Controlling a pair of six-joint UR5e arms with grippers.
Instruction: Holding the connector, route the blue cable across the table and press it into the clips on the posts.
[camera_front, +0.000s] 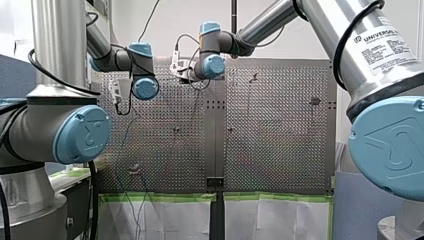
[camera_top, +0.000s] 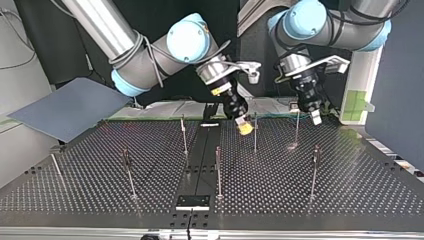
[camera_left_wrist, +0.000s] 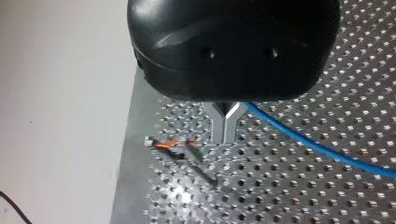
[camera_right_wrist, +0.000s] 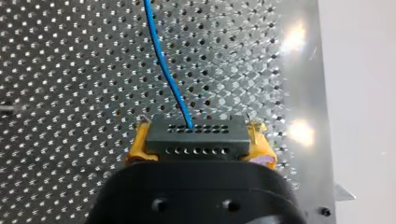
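Cable routing, start of the run. The right end effector (camera_top: 244, 127) pinches the connector (camera_right_wrist: 196, 140), a dark block with rows of small holes, between its yellow pads (camera_right_wrist: 136, 148); the blue cable (camera_right_wrist: 166, 70) leaves the block's upper face and runs away over the perforated desk (camera_top: 350, 180). The left end effector (camera_left_wrist: 226, 126) has its metal fingers pressed together, the cable emerging just beside them; whether it is caught between them cannot be told. Both hang near the desk's far edge in the front view, close to the back posts (camera_top: 218, 170). A clip (camera_left_wrist: 169, 143) with orange parts lies just beside the left fingers. Handling, as a judgement: the cable is thin, light and limp, so it will sag and swing unless kept taut. The rigid connector is the sound place to hold, on its flat sides. The thin posts may bend under a hard press. Writing: a label (camera_front: 380, 37) on the right arm reads "UNIVERSAL"; the finer print is too small to read.
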